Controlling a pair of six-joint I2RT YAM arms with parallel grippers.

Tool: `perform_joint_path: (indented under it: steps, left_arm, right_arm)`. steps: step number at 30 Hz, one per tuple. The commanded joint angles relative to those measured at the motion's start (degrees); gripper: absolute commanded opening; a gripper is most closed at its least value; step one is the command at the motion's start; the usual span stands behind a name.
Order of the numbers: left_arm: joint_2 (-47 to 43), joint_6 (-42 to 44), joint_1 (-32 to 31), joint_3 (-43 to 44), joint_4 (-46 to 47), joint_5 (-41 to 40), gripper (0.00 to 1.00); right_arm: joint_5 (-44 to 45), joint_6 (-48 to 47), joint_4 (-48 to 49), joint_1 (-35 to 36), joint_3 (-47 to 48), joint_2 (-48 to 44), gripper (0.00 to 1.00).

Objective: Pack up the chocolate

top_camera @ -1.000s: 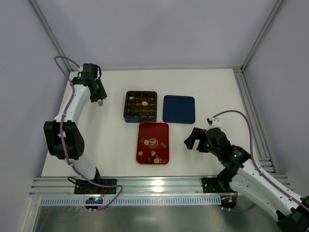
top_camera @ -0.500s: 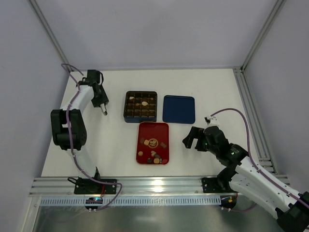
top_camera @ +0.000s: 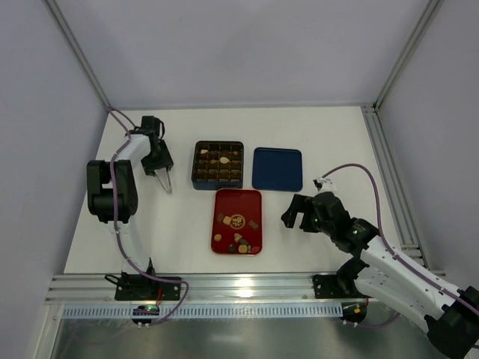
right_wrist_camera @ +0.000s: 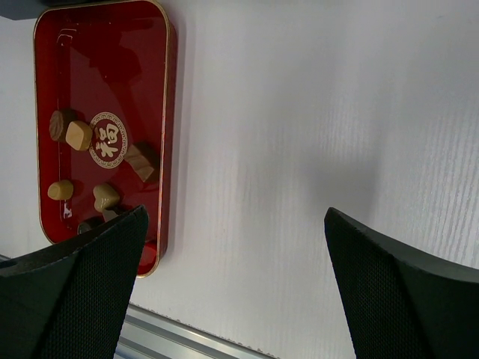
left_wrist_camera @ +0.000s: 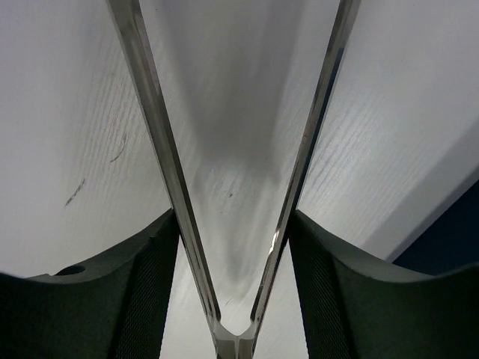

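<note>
Red tray (top_camera: 221, 200), near centre, holds most of the chocolate (top_camera: 238, 241) loose; few pieces sit in the gridded box (top_camera: 199, 166) beyond. Packing is judged barely begun. Right gripper (top_camera: 293, 217) gapes wide, empty; left gripper (top_camera: 165, 182) parted, empty.

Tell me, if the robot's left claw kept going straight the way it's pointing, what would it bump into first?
Probably just the bare white table. The left gripper points down at it, left of the brown gridded box, and its wrist view shows nothing between the long thin fingers but tabletop. Depth is hard to judge.
</note>
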Motion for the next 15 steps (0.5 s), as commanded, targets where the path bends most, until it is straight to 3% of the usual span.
perform_joint_path:
  steps: [1,15]
  left_arm:
    - [0.3,0.0,0.4,-0.2,2.0,-1.6,0.59]
    - [1.5,0.0,0.4,-1.3,2.0,-1.6,0.77]
  right_arm:
    - [-0.3,-0.6,3.2,0.2,3.3,1.5,1.00]
    - [-0.5,-0.4,3.7,0.2,5.2,5.1,1.00]
